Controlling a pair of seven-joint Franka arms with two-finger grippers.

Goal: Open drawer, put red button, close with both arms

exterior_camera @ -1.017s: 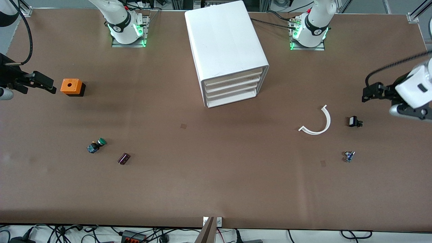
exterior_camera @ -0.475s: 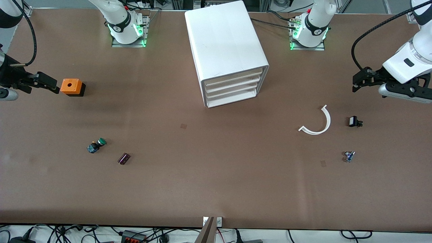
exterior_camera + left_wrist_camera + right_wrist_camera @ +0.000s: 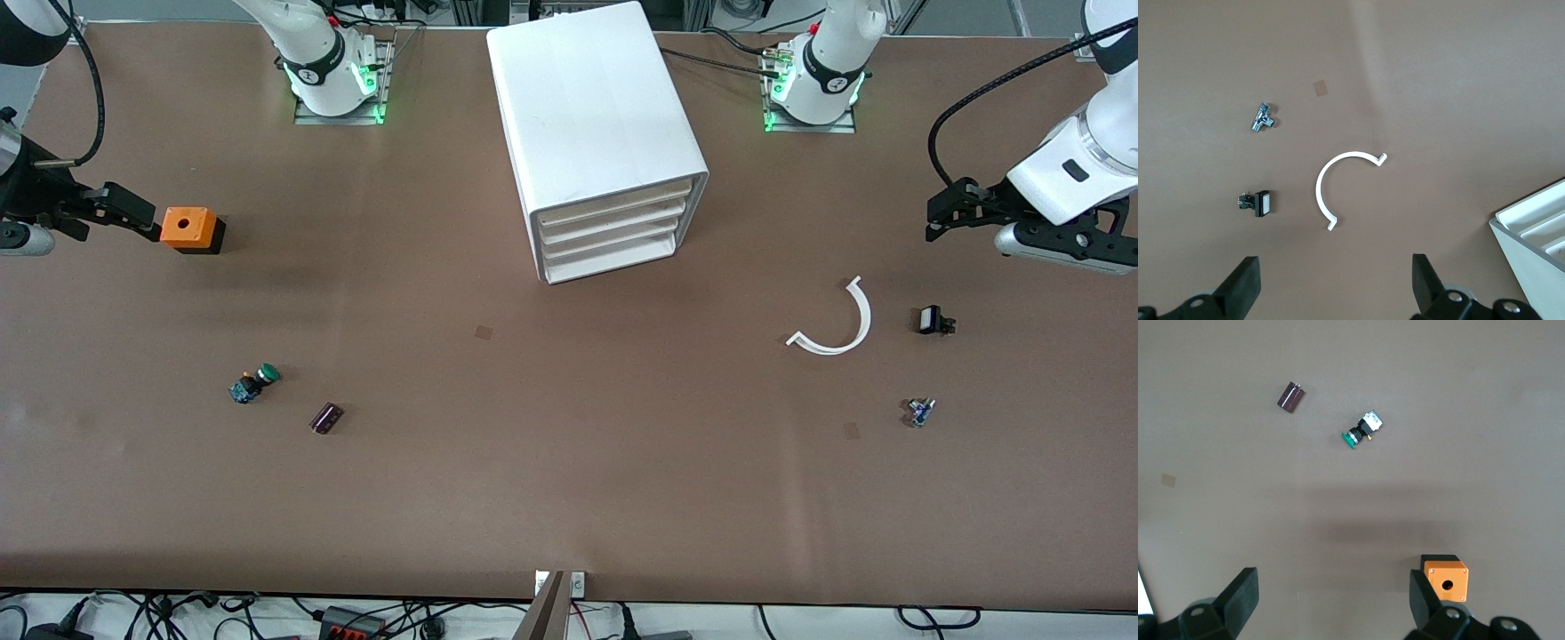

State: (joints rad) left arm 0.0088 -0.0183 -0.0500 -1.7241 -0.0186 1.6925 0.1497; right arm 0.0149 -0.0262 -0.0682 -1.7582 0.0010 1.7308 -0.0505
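The white cabinet (image 3: 594,124) stands at the middle of the table near the robots' bases, with its white drawers (image 3: 613,233) all shut; its corner also shows in the left wrist view (image 3: 1538,230). No red button shows in any view. My left gripper (image 3: 944,210) is open and empty, up over the table at the left arm's end; its wrist view (image 3: 1336,287) shows a white curved strip and two small parts on the table. My right gripper (image 3: 132,213) is open and empty beside the orange block (image 3: 189,228); its wrist view (image 3: 1331,597) shows that block (image 3: 1446,579) by one finger.
A green-capped button (image 3: 255,382) and a dark maroon part (image 3: 326,417) lie toward the right arm's end. A white curved strip (image 3: 836,324), a small black part (image 3: 933,320) and a small silver fitting (image 3: 920,411) lie toward the left arm's end.
My left gripper has moved toward the robots' side of the table. My right gripper has edged closer to the orange block. Nothing on the table has moved.
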